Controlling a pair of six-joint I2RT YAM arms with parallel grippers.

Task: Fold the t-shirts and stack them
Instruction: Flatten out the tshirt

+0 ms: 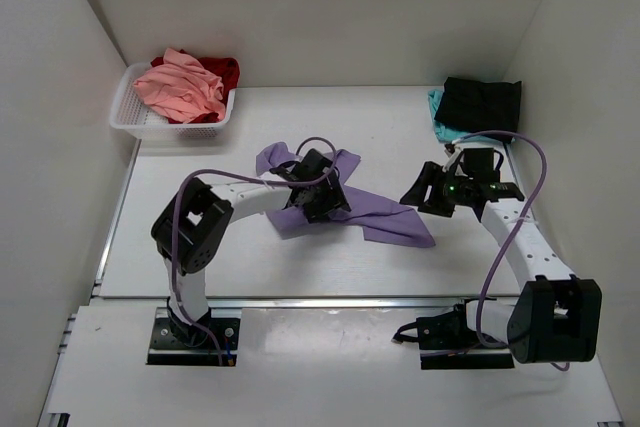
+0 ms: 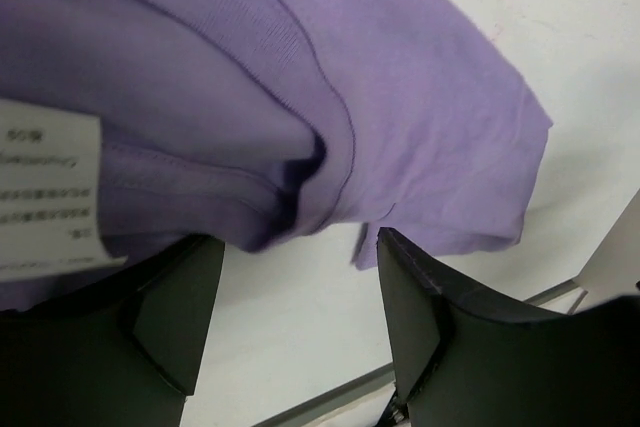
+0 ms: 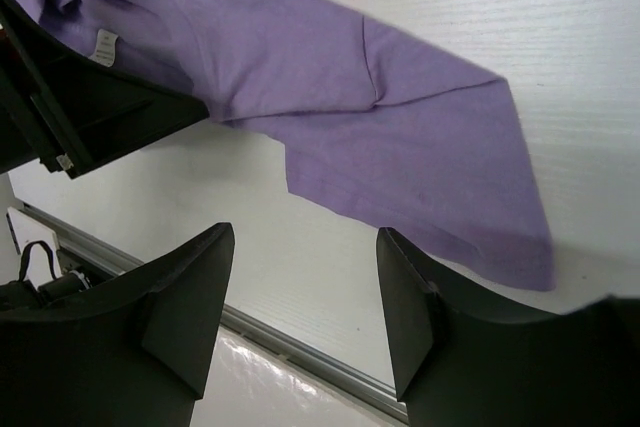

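Observation:
A lavender-purple t-shirt (image 1: 385, 215) lies crumpled and partly spread at the middle of the table. My left gripper (image 1: 318, 195) hovers over its left, bunched part. In the left wrist view the left gripper (image 2: 300, 262) is open, with bare table between the fingers. A fold of the shirt (image 2: 300, 77) and its white label (image 2: 45, 197) lie just past the fingertips. My right gripper (image 1: 425, 187) sits off the shirt's right edge. It is open (image 3: 305, 242) and empty, and the spread cloth (image 3: 400, 117) lies ahead of it.
A white mesh basket (image 1: 135, 119) at the back left holds a salmon-pink shirt (image 1: 180, 87) over a red one (image 1: 228, 69). A folded black shirt (image 1: 482, 102) lies on a teal one (image 1: 437, 117) at the back right. White walls close both sides. A metal rail (image 1: 300, 297) marks the near edge.

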